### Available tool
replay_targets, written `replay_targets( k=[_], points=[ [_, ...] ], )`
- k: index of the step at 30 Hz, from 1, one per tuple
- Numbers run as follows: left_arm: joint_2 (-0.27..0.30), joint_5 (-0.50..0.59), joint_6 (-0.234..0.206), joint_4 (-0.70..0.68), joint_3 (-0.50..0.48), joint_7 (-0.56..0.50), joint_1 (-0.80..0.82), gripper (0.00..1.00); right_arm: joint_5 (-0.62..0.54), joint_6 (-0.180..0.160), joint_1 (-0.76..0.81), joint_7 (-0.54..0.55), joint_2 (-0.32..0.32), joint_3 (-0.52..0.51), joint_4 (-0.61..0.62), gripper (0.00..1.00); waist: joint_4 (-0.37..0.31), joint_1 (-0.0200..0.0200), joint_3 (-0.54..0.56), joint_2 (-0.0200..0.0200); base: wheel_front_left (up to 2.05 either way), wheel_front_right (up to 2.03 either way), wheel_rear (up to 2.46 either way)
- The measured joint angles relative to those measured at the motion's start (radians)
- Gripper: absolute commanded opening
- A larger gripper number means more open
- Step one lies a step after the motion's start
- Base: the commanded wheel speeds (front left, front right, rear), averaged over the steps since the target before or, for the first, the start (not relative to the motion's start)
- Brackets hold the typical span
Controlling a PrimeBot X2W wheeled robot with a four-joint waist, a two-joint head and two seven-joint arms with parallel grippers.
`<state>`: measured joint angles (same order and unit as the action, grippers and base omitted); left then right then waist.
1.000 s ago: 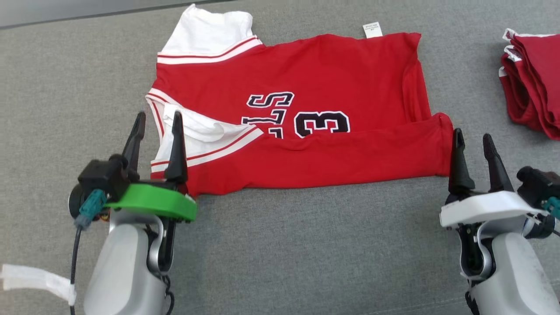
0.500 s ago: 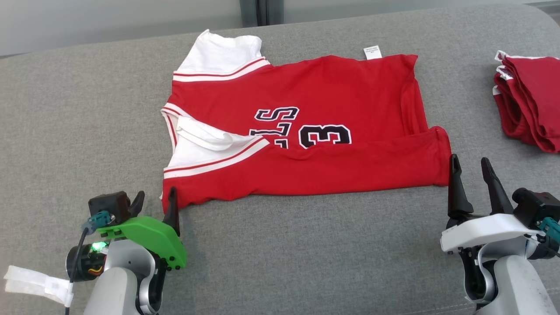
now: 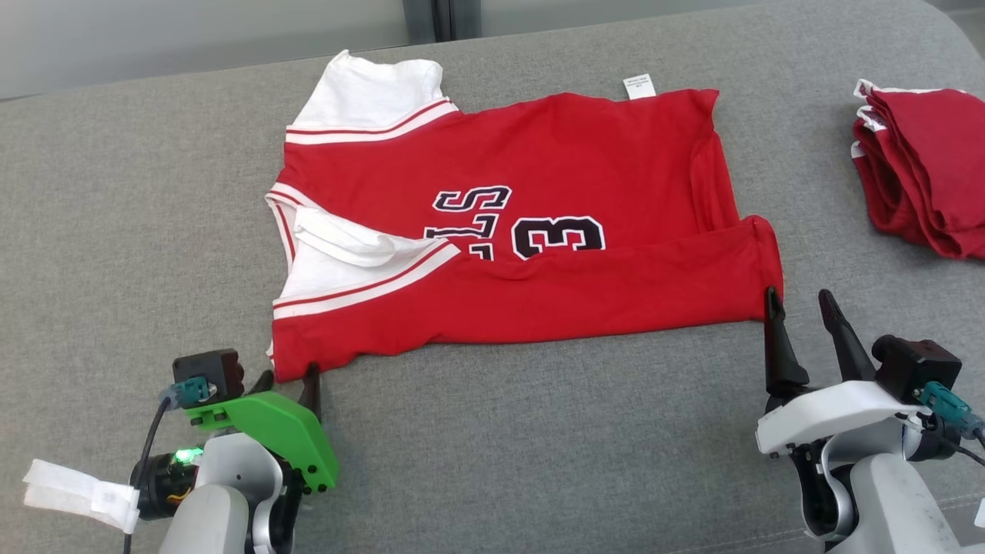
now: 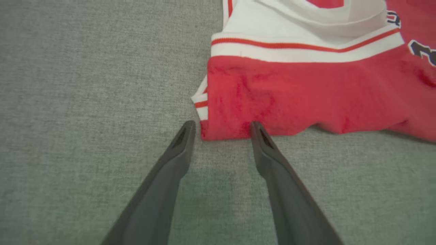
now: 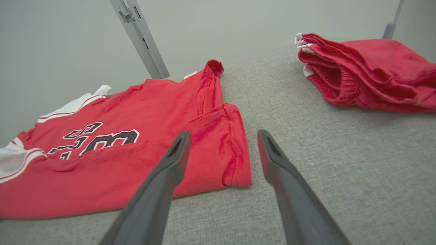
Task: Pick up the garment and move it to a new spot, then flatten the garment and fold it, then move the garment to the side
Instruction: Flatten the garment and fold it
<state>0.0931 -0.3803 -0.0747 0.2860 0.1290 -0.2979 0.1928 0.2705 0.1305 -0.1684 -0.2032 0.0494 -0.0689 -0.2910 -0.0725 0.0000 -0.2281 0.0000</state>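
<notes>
Left wrist view: the left gripper (image 4: 222, 126) has drawn back from the collar to straddle the near-left corner of the red jersey (image 4: 306, 95), fingers apart. The right gripper (image 3: 796, 295), also spread, waits at the near-right corner. With the jersey flat on the grey cushion (image 3: 539, 431), the next fold's grasp looks close.

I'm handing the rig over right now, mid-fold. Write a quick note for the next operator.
Left gripper: open, straddling the near-left corner of the jersey, nothing held.
Right gripper: open, at the near-right corner, nothing held.
Things: jersey lies spread on the grey surface, its near long edge folded up, partly over the number. Red pile sits to the right.
Done: laid flat, first fold made.
Left: remaining folds, then move it to the side.
</notes>
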Motion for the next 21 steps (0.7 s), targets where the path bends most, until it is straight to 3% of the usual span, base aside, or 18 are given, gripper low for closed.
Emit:
replay_targets(
  k=[8,21],
  points=[
    [-0.015,-0.041,0.019,-0.021,0.003,0.055,-0.001,0.00,-0.022,0.000,-0.026,0.026,0.000,-0.001,-0.081,1.00,0.017,0.0000,0.005,0.0000,0.00,0.00,0.00],
    [-0.011,-0.040,0.018,-0.077,0.004,0.114,-0.002,0.00,-0.082,0.000,-0.156,0.077,0.000,-0.071,-0.360,1.00,0.051,0.0000,0.011,0.0000,0.00,0.00,0.00]
  ],
)
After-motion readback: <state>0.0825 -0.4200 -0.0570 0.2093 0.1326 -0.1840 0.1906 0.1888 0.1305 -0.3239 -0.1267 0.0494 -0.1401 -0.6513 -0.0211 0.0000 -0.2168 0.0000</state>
